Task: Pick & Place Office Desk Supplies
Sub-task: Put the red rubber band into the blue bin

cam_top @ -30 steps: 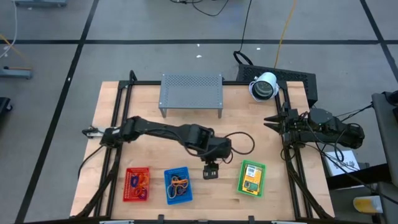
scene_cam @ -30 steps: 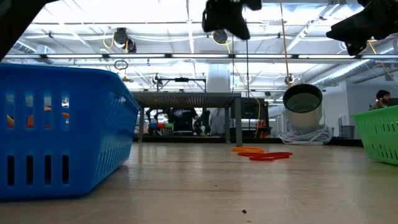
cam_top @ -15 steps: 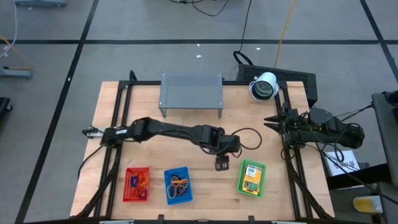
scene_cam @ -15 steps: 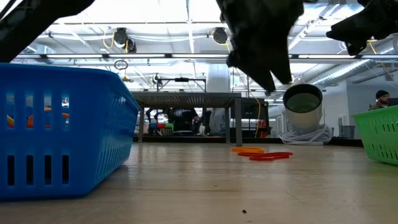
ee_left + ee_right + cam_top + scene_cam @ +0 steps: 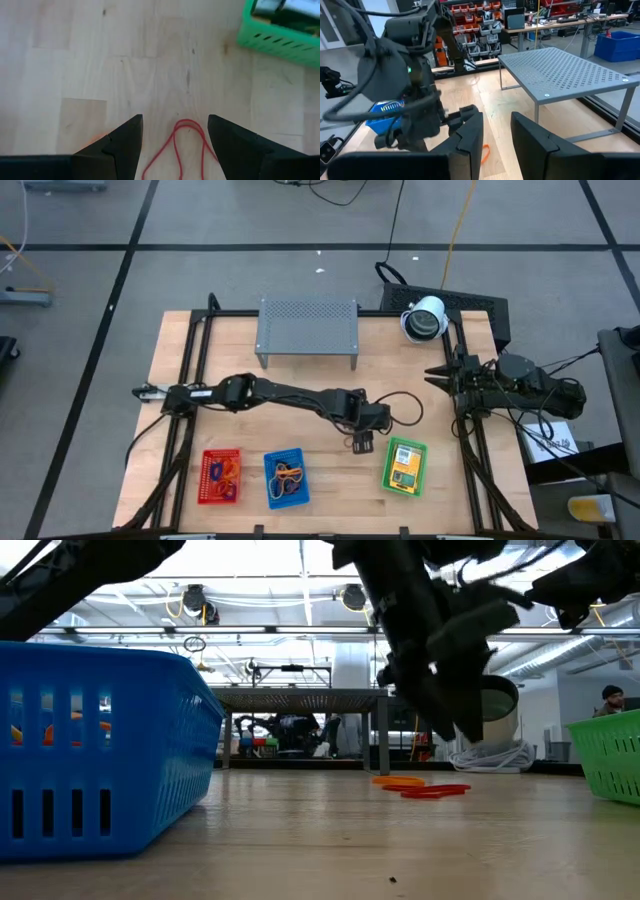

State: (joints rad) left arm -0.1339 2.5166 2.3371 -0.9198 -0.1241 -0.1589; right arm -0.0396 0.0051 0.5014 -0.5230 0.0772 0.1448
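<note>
a thin red rubber-band loop (image 5: 187, 145) lies on the wooden worktop (image 5: 180, 355) toward its front edge, between the open, empty fingers of the left gripper (image 5: 175, 137), beside the green mesh basket (image 5: 405, 467). the right gripper (image 5: 437, 377) waits at the right edge, slightly parted, empty.

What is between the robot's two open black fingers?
In the left wrist view, a thin red rubber-band loop lies on the bare wooden table between the left gripper's fingers.
</note>
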